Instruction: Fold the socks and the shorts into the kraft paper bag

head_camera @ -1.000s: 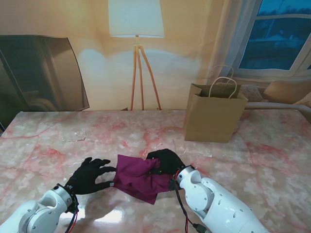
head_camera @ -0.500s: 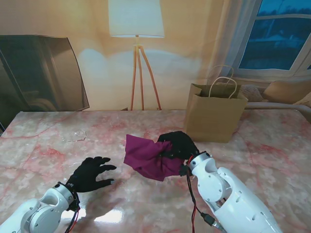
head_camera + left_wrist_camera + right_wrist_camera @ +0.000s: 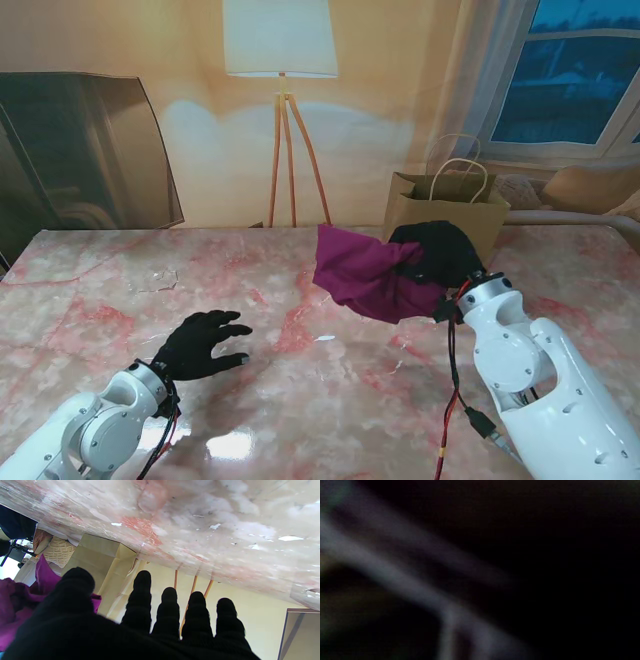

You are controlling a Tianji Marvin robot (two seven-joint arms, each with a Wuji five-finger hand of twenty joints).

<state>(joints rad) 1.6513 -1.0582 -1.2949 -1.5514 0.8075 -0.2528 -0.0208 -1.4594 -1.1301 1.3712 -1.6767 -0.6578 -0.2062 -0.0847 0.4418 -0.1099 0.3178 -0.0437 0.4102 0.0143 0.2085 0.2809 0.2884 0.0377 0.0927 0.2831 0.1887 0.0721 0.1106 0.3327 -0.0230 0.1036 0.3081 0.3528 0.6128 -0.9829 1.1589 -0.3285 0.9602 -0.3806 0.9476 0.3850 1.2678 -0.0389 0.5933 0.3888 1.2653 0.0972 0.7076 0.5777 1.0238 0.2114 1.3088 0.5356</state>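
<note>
The purple shorts (image 3: 372, 275) hang bunched in the air, clamped in the right hand (image 3: 437, 255), just in front of the paper bag (image 3: 470, 208) standing near the table's (image 3: 300, 400) far right edge. The left hand (image 3: 203, 343) hovers over the near left part, fingers (image 3: 142, 592) spread, holding nothing.

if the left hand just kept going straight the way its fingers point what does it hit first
Probably nothing on the table. The left hand is open, fingers pointing right across bare marble table. The kraft paper bag and held purple shorts lie farther off, seemingly beside that line; depth is unclear.
</note>
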